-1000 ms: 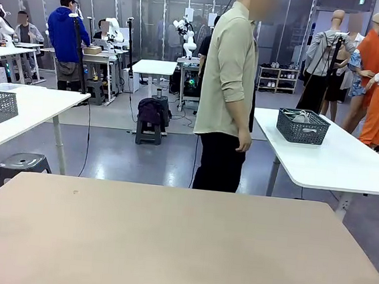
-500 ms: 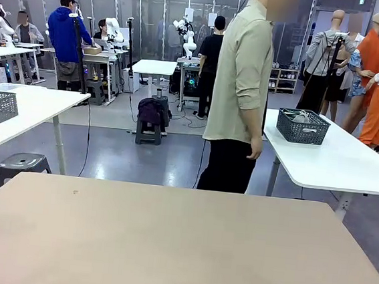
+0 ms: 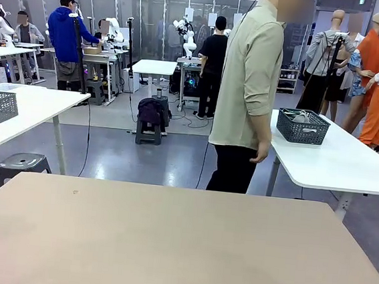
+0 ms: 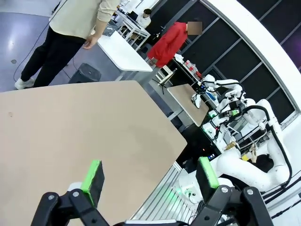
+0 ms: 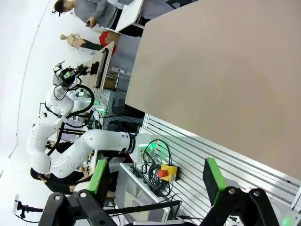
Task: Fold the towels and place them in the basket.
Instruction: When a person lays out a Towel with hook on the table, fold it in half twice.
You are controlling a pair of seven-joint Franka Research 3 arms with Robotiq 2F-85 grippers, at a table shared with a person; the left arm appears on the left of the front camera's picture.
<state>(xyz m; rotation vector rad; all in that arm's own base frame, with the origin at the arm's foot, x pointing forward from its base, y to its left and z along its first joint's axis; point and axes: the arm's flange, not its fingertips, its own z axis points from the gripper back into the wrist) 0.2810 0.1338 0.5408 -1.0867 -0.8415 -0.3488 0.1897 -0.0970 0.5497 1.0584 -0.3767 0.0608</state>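
Evidently nothing is folded: left gripper [image 4: 150, 175] and right gripper [image 5: 155, 180] are held apart, empty; towels [image 3: 302, 116] perhaps seen in the basket [image 3: 302, 133], frame right

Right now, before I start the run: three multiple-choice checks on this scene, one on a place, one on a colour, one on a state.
1. The wire basket near the person sits on:
A) the stool
B) the white table on the right
C) the floor

2. The shirt of the person closest to the beige table is:
A) blue
B) pale khaki
C) orange

3. The left gripper and right gripper are:
A) both open, holding nothing
B) both shut on a towel
C) one open, one shut

Answers:
1 B: the basket stands on the white tabletop beside the person.
2 B: the front view shows a pale khaki button-up shirt.
3 A: in each wrist view the jaws stand wide apart with nothing between them.
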